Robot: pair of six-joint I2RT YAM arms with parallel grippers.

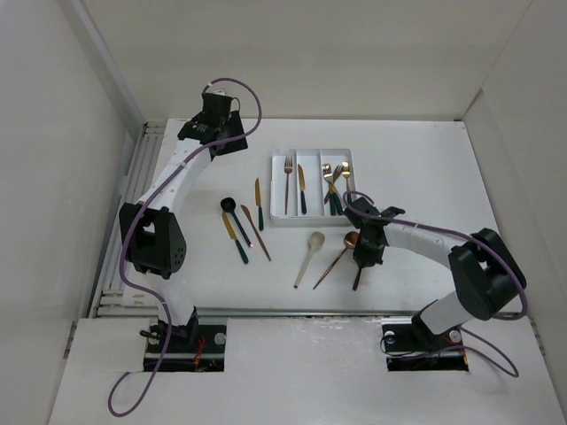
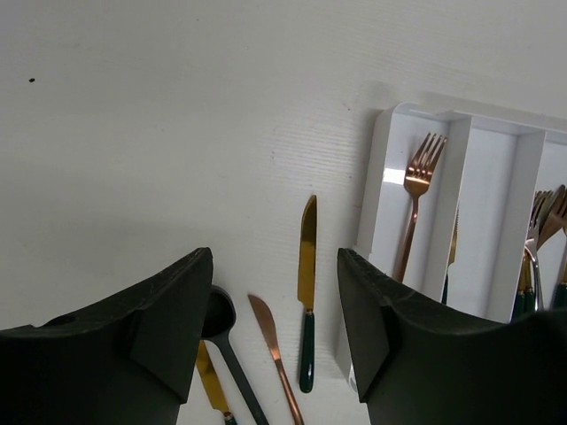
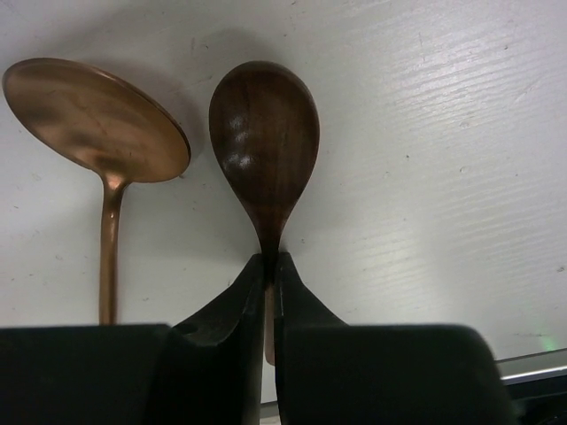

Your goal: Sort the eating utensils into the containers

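My left arm [image 1: 182, 173] reaches far forward, my left gripper [image 2: 275, 258] open. My right arm [image 1: 423, 237] bends low, my right gripper [image 3: 270, 263] squeezed tight.

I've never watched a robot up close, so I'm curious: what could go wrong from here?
The right gripper pinches the wooden spoon only at its thin neck, so it might pivot or slip when lifted. The copper spoon lies close beside it and could get nudged.
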